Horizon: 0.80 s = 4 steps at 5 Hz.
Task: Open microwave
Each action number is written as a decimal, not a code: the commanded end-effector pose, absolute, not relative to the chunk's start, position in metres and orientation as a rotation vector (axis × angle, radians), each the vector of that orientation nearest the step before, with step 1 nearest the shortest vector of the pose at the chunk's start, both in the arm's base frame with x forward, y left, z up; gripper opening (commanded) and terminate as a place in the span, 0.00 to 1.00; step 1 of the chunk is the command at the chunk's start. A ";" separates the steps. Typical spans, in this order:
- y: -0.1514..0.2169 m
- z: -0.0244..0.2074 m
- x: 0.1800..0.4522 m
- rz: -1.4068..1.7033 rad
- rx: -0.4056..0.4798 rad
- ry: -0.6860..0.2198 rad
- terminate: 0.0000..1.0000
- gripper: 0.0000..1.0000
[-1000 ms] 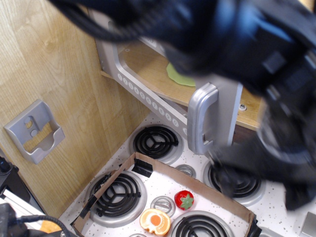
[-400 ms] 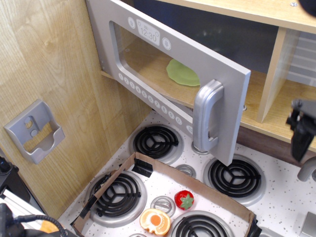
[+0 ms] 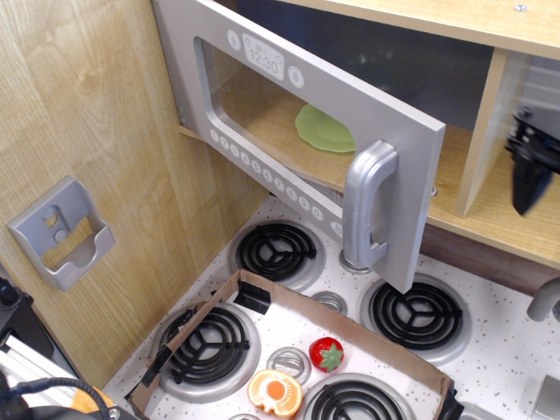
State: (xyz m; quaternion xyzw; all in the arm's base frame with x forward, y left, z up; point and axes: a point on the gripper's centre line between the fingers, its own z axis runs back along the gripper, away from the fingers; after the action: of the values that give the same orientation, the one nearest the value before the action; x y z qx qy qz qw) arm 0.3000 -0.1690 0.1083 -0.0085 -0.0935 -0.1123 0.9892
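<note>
Microwave (image 3: 302, 131): one, mounted high against the wooden wall above the stove, its door swung out toward the camera so the cavity behind shows. The door is wide grey plastic with a clear window, and through that window I see one green plate (image 3: 324, 129) lying on the wooden floor inside. One chunky silver handle (image 3: 367, 208) stands upright near the door's free edge. Along the bottom edge runs a single row of round white number buttons; the digits are too small to read. At the top a small display reads 12:30, with one round button on each side of it.

My gripper (image 3: 528, 166) is a dark shape at the right edge, well apart from the door, in front of the open shelf beside the cavity. It is cut off by the frame, and I cannot tell whether its fingers are spread or pressed together.

Below, I count four black coil burners (image 3: 276, 248) on the speckled white stovetop. A cardboard tray (image 3: 350, 325) lies across them, holding one strawberry (image 3: 326, 353) and one orange slice (image 3: 275, 391). One grey holder (image 3: 61, 232) is fixed to the wall at left.
</note>
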 end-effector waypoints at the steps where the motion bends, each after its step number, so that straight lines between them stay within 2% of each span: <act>1: -0.132 0.102 0.304 -0.290 -0.046 -0.219 0.00 1.00; 2: -0.109 0.092 0.291 -0.228 -0.054 -0.198 0.00 1.00; 3: -0.095 0.081 0.264 -0.108 -0.091 -0.160 0.00 1.00; 4: -0.092 0.072 0.236 -0.044 -0.073 -0.209 0.00 1.00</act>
State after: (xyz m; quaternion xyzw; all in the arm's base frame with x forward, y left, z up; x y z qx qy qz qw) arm 0.2335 -0.0811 0.0589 -0.0290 -0.0880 -0.0160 0.9956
